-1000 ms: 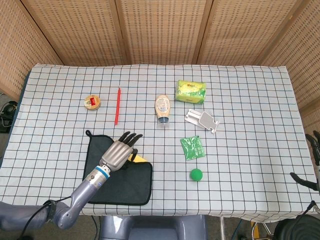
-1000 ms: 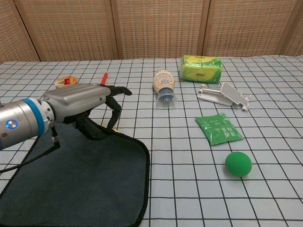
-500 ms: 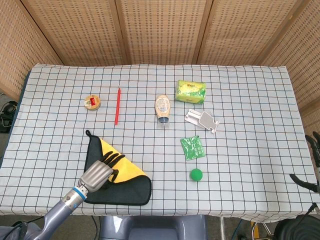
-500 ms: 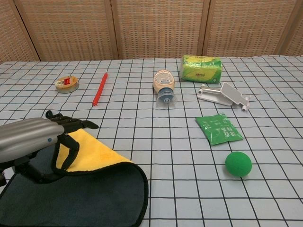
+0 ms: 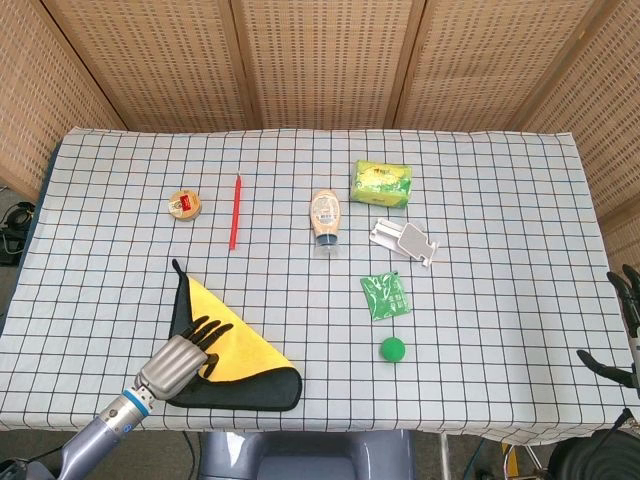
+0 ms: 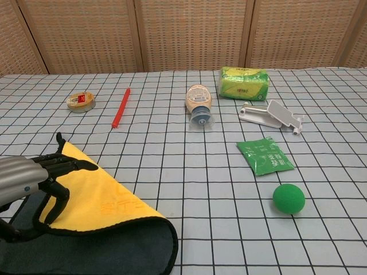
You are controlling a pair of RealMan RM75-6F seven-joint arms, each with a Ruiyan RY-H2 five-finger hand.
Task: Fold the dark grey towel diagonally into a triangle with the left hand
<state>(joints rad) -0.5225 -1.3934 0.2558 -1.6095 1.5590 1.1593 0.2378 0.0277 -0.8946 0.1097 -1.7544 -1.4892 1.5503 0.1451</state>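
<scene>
Your left hand's fingers [image 6: 60, 166] are curled down onto the turned-over flap of the dark grey towel [image 5: 258, 388], its yellow underside up; whether they pinch the corner or only rest on it, you cannot tell. The left hand [image 5: 182, 353] sits at the towel's near-left edge, at the table's front left. You are in the fold itself: the flap already forms a triangle, but the dark layer beneath shows past it along the near edge. Next, I judge, you must set the carried corner onto the opposite one, then let go.

The head view gives the whole triangle outline. The chest view shows the rolled fold edge bulging at the right, not lying flat.
</scene>
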